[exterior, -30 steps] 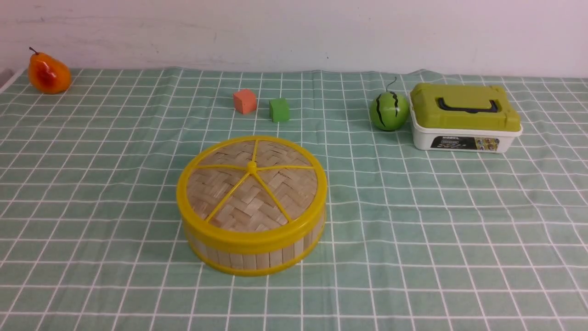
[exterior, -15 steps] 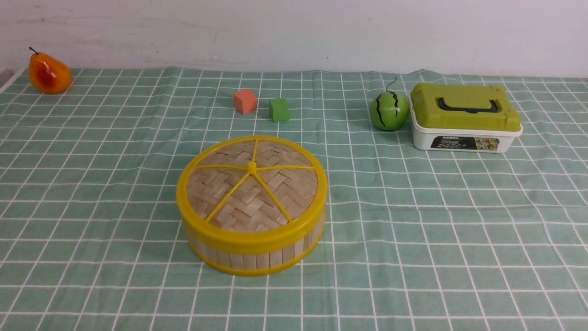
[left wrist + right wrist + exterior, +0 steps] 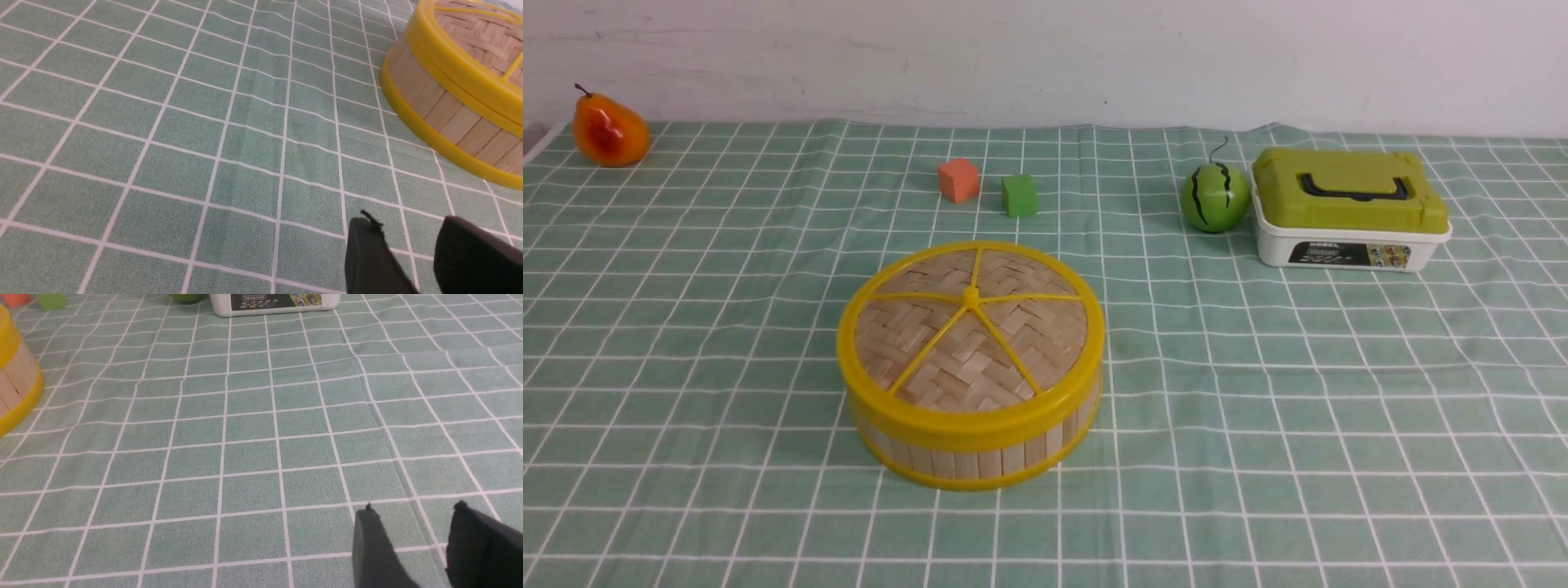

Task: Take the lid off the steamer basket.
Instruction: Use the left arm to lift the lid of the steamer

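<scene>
The steamer basket (image 3: 980, 453) sits at the table's middle front, with bamboo-slat wall and yellow rims. The lid (image 3: 970, 339), woven bamboo with yellow rim, spokes and centre knob, rests closed on it. Neither arm shows in the front view. In the left wrist view my left gripper (image 3: 404, 222) is open and empty above the cloth, with the basket (image 3: 445, 114) and the lid (image 3: 470, 34) some way ahead of it. In the right wrist view my right gripper (image 3: 412, 508) is open and empty above the cloth, and only the basket's edge (image 3: 16, 384) shows far to one side.
A green checked cloth (image 3: 1298, 392) covers the table. At the back stand a pear (image 3: 609, 131), an orange cube (image 3: 958, 180), a green cube (image 3: 1019, 195), a toy watermelon (image 3: 1215, 196) and a white box with olive-green lid (image 3: 1347, 208). The box also shows in the right wrist view (image 3: 273, 303).
</scene>
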Controlling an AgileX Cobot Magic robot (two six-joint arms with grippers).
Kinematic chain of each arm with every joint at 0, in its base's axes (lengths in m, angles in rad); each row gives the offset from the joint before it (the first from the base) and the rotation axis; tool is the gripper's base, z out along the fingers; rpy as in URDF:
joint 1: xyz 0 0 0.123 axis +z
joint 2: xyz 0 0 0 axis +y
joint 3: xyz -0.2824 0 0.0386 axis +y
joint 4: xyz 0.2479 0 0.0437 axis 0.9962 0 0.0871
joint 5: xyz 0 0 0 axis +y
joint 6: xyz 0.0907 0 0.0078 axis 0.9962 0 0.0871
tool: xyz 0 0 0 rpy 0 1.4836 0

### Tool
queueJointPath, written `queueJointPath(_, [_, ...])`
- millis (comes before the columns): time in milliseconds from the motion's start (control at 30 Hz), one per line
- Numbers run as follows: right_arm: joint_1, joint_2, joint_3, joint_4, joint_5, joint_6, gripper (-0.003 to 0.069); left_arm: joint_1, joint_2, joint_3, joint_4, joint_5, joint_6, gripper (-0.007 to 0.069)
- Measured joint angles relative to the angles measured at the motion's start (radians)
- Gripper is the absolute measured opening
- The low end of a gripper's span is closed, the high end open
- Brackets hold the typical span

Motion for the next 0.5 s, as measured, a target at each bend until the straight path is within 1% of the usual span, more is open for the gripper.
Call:
queueJointPath(433, [0.000, 0.000, 0.000, 0.000, 0.000, 0.000, 0.0241, 0.000, 0.000, 0.000, 0.000, -0.003, 0.000, 0.0238])
queueJointPath(500, [0.000, 0.000, 0.000, 0.000, 0.000, 0.000, 0.0241, 0.000, 0.000, 0.001, -0.023, -0.054, -0.014, 0.0238])
